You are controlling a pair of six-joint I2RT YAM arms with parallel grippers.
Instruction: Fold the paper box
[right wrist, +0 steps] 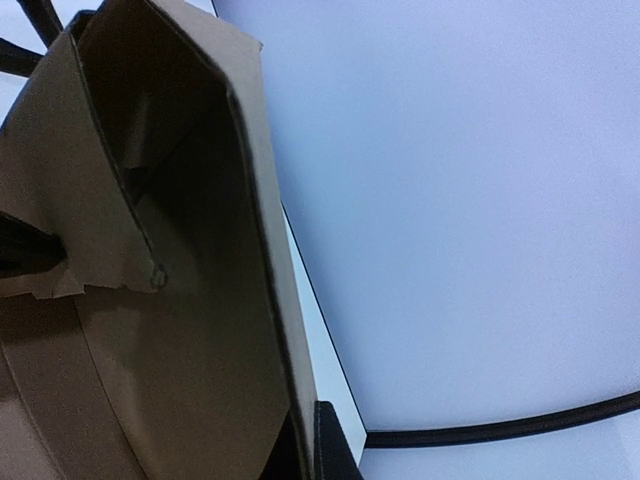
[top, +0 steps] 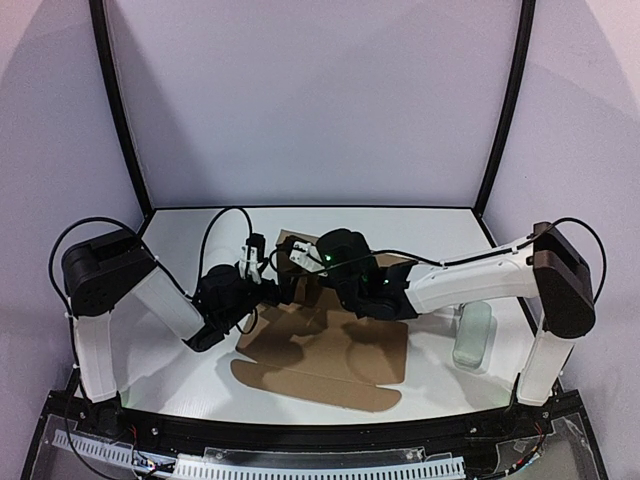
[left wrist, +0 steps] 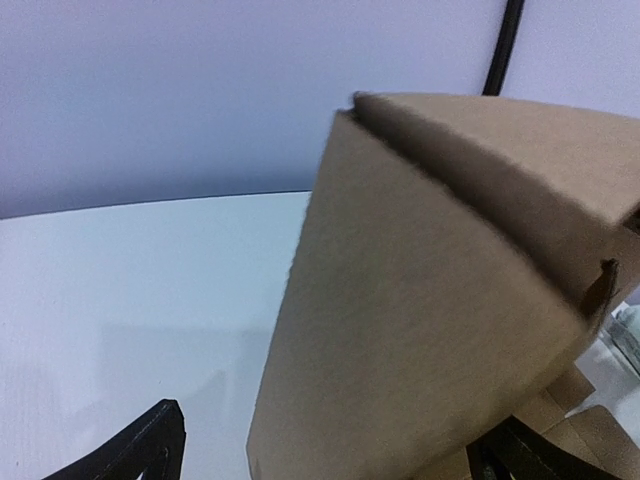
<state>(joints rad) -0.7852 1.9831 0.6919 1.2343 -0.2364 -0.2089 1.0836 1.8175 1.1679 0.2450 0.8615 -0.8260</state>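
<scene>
Left wrist view: the left gripper (left wrist: 335, 432) is spread wide, with one dark fingertip (left wrist: 155, 448) at the lower left and the other at the lower right. A raised brown panel of the paper box (left wrist: 420, 300) stands between them. There is a clear gap to the left finger. The right finger is partly hidden behind the cardboard, so I can't tell if it touches. Nothing is clamped on this side.

Right wrist view: the right gripper (right wrist: 308, 425) is closed down. A dark finger (right wrist: 330, 450) sits tight against the edge of an upright cardboard wall (right wrist: 200, 330) that runs down into the jaws. The view is cramped, but it looks pinched on that wall. A folded-in flap with a torn-looking corner shows inside the fold.

Overhead: the left gripper (top: 258, 263) and right gripper (top: 293, 258) meet at the far left corner of the paper box (top: 330, 355). Most of the sheet lies flat on the white table (top: 180, 375), in the middle between the two arms, and only the far-left flaps are stood up. Both forearms reach inward over the sheet and cast shadows on it.

A pale grey-green case (top: 472, 335) lies on the table to the right, beside the right arm's upright link and apart from the cardboard.
</scene>
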